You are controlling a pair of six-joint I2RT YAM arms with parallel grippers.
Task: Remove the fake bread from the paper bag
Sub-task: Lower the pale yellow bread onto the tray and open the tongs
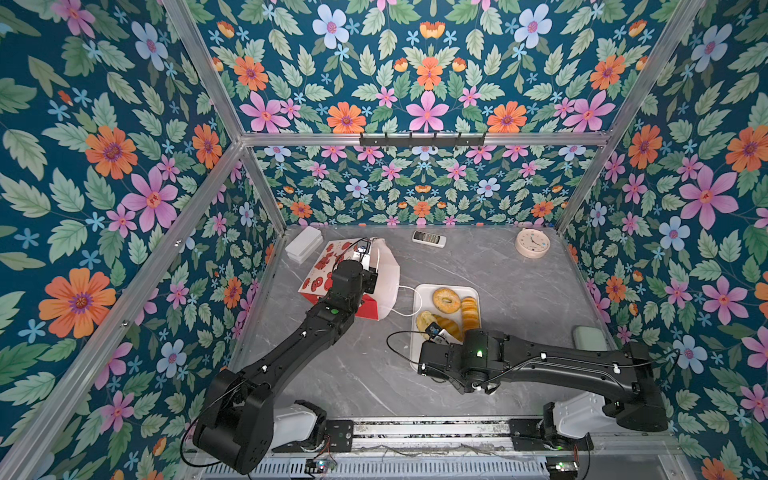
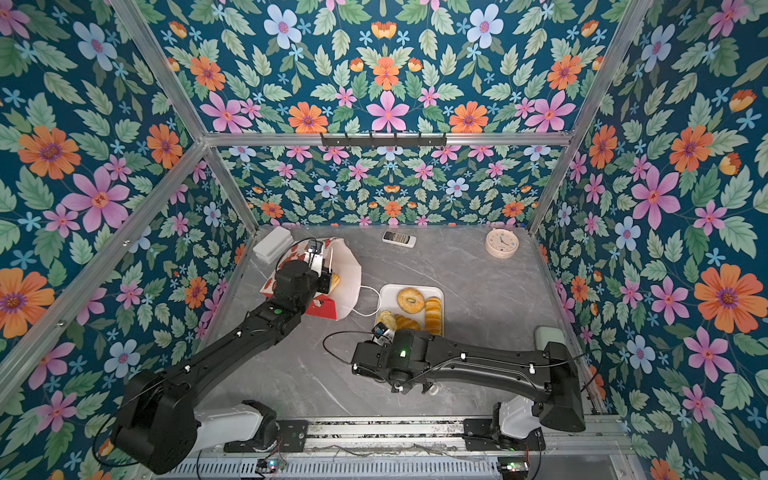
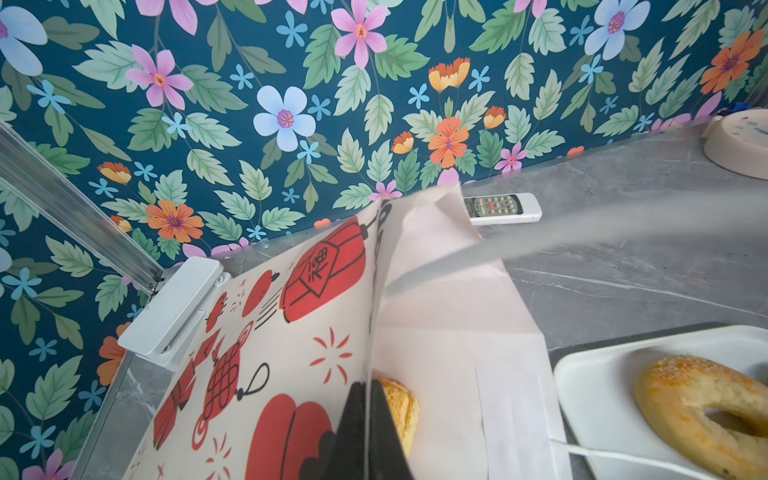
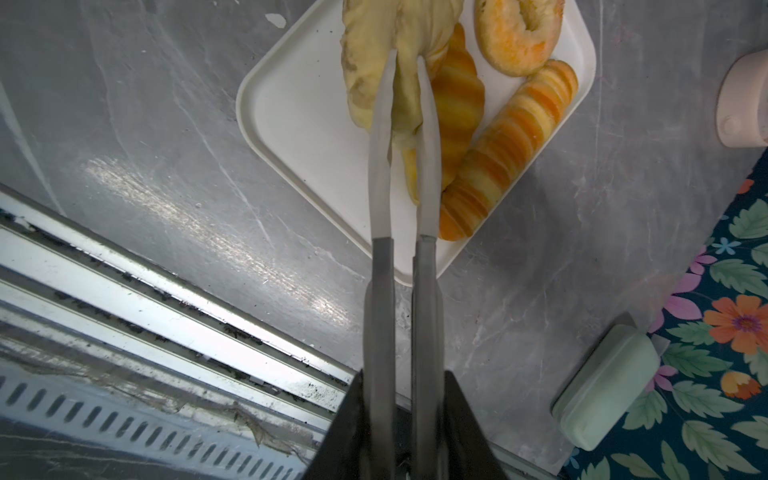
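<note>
Your right end effector (image 4: 406, 58) is clamped on a pale yellow pastry (image 4: 374, 62) (one piece of the fake bread), at the near end of the white tray (image 4: 299, 124); whether that piece rests on the tray or hangs just above it, you cannot tell. Just beside it on the tray lie a striped croissant (image 4: 457, 104), a long ridged loaf (image 4: 507, 145) and, at the far end, a ring bagel (image 4: 517, 37). A mint-green box (image 4: 606, 386) sits on the grey table (image 4: 166, 124) by the right wall, apart from the tray.

Further back and to the left, your left end effector (image 1: 372, 262) is closed on the rim of the paper bag (image 1: 322, 266); the bag is tipped, its white inside turned toward the tray, and one cord handle (image 1: 409, 305) lies on the table right at the tray's edge. One golden pastry (image 3: 401, 411) shows inside the bag, just beside the black base of the end effector; in a top view it peeks out at the bag's mouth.

Behind the bag a white box (image 1: 304, 244) stands in the far left corner; a remote (image 1: 429, 239) and a round clock (image 1: 532, 243) lie along the far wall.
</note>
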